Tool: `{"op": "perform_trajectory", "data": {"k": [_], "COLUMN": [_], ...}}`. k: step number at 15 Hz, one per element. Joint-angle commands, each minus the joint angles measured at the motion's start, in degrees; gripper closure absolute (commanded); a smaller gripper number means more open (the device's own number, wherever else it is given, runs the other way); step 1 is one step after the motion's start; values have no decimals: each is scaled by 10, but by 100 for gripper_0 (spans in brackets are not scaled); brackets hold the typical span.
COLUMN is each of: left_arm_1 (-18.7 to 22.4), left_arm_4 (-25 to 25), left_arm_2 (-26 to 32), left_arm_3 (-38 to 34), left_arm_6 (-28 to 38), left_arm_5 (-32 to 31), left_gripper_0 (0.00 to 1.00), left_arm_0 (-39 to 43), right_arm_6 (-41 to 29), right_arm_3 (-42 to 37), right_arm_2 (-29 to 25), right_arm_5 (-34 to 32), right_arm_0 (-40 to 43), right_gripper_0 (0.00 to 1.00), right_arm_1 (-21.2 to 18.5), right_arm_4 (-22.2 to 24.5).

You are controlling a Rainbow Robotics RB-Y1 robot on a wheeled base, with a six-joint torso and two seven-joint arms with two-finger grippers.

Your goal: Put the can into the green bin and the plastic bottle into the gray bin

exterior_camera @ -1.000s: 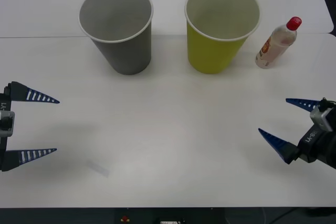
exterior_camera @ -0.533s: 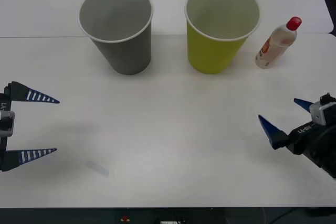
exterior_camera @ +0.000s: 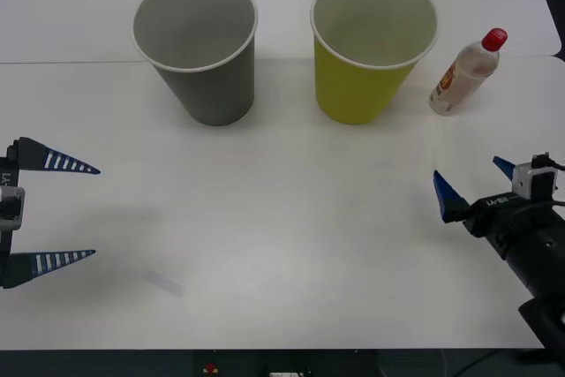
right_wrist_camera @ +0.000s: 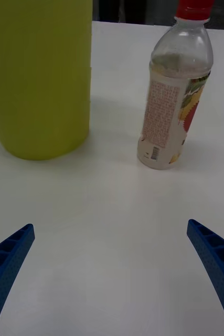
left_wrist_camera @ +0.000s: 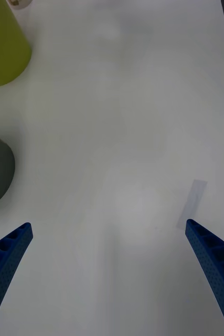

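Right tool [exterior_camera: 472, 181] spread wide, near upright plastic bottle [exterior_camera: 465, 71]

Right hand [exterior_camera: 470, 181] spread; left hand [exterior_camera: 69, 212] spread, parked.

Bright, even overhead light washes the white counter [exterior_camera: 282, 245] nearly featureless, leaving only soft, faint shadows close around the green bin [exterior_camera: 371, 50], whose wall stays sharp in the right wrist view.
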Motion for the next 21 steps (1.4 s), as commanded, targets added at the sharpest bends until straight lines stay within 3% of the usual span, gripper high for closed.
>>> {"op": "perform_trajectory", "data": {"k": [1,5,21], "left_arm_1": [0,0,0], "left_arm_4": [0,0,0], "left_arm_2": [0,0,0], "left_arm_3": [0,0,0], "left_arm_6": [0,0,0], "left_arm_5": [0,0,0], "left_gripper_0": [0,0,0], "left_arm_0": [0,0,0], "right_arm_6": [-55,-109,-115], "right_arm_3": [64,140,402], "right_arm_2": [19,24,24], "right_arm_5": [3,4,6], "right_arm_0": [-41,-87,-259], "right_gripper_0": [0,0,0], "right_arm_1": [29,67,212], "right_arm_4": [37,75,77]}}
